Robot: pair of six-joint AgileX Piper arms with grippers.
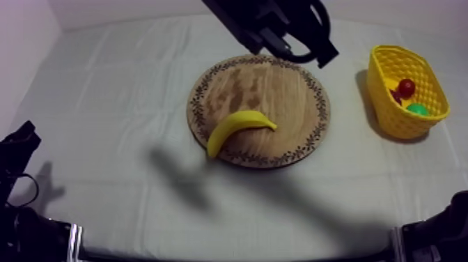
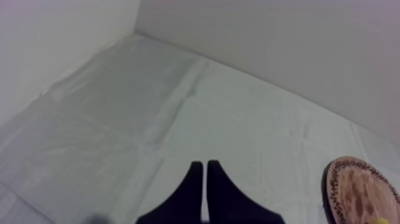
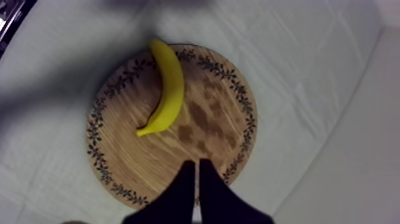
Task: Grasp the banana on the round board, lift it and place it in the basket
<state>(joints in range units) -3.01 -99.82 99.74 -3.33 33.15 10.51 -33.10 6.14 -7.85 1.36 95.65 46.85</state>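
Here, right tool pinched narrow, empty, above wooden board, banana untouched, left tool likewise narrow

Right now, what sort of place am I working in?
Probably a staged test bench, not a real kitchen: a table under a grey-white cloth set against bare pale walls, a toy banana on a round wooden board, and a yellow basket holding a small red fruit.
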